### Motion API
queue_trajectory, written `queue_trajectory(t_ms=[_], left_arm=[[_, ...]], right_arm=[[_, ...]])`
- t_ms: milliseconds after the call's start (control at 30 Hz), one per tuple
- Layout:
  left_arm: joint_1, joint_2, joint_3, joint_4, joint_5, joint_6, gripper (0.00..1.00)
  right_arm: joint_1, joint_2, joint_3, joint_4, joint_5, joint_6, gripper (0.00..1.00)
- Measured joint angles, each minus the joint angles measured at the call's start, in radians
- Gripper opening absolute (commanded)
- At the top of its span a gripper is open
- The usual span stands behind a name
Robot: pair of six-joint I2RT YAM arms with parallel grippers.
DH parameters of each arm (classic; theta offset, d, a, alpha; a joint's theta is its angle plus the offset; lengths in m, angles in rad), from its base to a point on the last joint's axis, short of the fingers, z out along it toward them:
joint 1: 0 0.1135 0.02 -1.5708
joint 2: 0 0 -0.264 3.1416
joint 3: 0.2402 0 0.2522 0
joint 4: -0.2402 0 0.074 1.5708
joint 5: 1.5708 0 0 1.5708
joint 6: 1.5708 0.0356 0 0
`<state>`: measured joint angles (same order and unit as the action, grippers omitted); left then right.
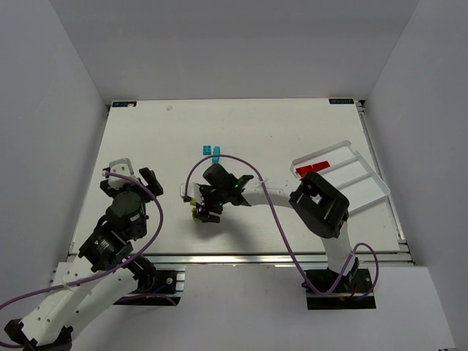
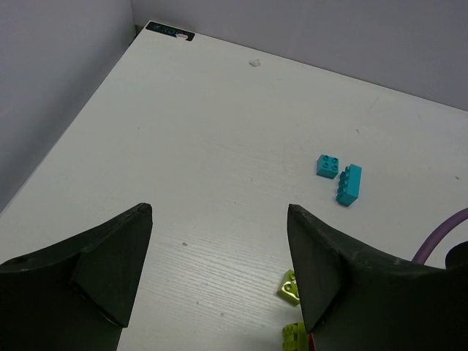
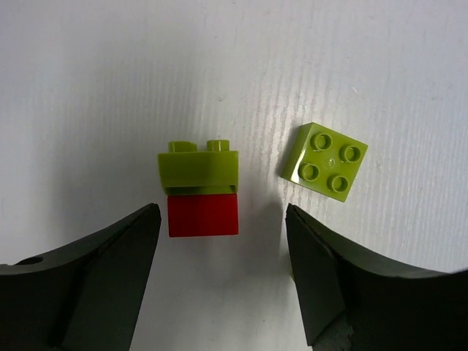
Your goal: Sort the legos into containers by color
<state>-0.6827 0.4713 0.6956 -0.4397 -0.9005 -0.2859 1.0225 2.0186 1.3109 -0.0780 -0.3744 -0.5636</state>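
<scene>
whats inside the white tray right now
Only red legos, lying in the compartment farthest from the arms. The other two compartments of the tray look bare where they show, but the right arm covers their left ends.

Left arm [image 1: 110, 241]: bent, by the near-left corner.
Left gripper [image 1: 135, 172]: 2 jaws spread wide, empty, facing the far edge.
Right arm [image 1: 322, 208]: elbow bent, forearm stretched leftward.
Right gripper [image 1: 205, 212]: pointing down, 2 jaws spread.

loose brick [image 3: 324, 158] beside joined pair [image 3: 201, 179]
</scene>
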Motion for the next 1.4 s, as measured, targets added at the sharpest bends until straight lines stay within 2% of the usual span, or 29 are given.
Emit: queue_trajectory(t_ms=[67,267,300,367,400,533,567,667,800,933,1167,1400], left_arm=[[0.000,-0.002,0.000,0.000,0.001,0.001,0.84],[0.000,-0.003,0.000,0.003,0.005,0.003,0.84],[0.000,-0.004,0.000,0.005,0.007,0.005,0.84],[0.000,-0.004,-0.001,0.008,0.012,0.008,0.83],[0.000,-0.004,-0.001,0.009,0.016,0.009,0.83],[0.000,-0.003,-0.015,0.036,0.074,0.027,0.84],[0.000,0.000,-0.018,0.042,0.100,0.035,0.86],[0.000,0.020,-0.024,0.070,0.197,0.056,0.90],[0.000,0.060,-0.034,0.109,0.359,0.073,0.95],[0.000,0.094,-0.044,0.151,0.507,0.056,0.96],[0.000,0.299,-0.050,0.254,0.826,-0.119,0.96],[0.000,0.517,-0.023,0.356,1.076,-0.316,0.97]], right_arm=[[0.000,0.001,0.004,0.002,0.006,0.006,0.69],[-0.001,0.001,0.004,0.003,0.005,0.005,0.46],[-0.001,0.001,0.004,0.002,0.003,0.001,0.38],[-0.001,0.001,0.004,0.002,-0.004,0.001,0.31],[-0.001,0.001,0.004,0.002,-0.008,0.002,0.22],[-0.008,0.000,0.004,-0.009,-0.064,-0.002,0.09],[-0.013,-0.006,0.003,-0.022,-0.089,-0.002,0.02],[-0.032,-0.063,-0.029,-0.054,-0.159,-0.001,0.00],[-0.080,-0.261,-0.141,-0.070,-0.198,-0.002,0.00],[-0.136,-0.455,-0.244,-0.069,-0.179,-0.021,0.00],[-0.196,-0.673,-0.425,-0.069,-0.030,-0.050,0.00],[-0.218,-0.778,-0.472,-0.051,0.097,-0.053,0.00]])
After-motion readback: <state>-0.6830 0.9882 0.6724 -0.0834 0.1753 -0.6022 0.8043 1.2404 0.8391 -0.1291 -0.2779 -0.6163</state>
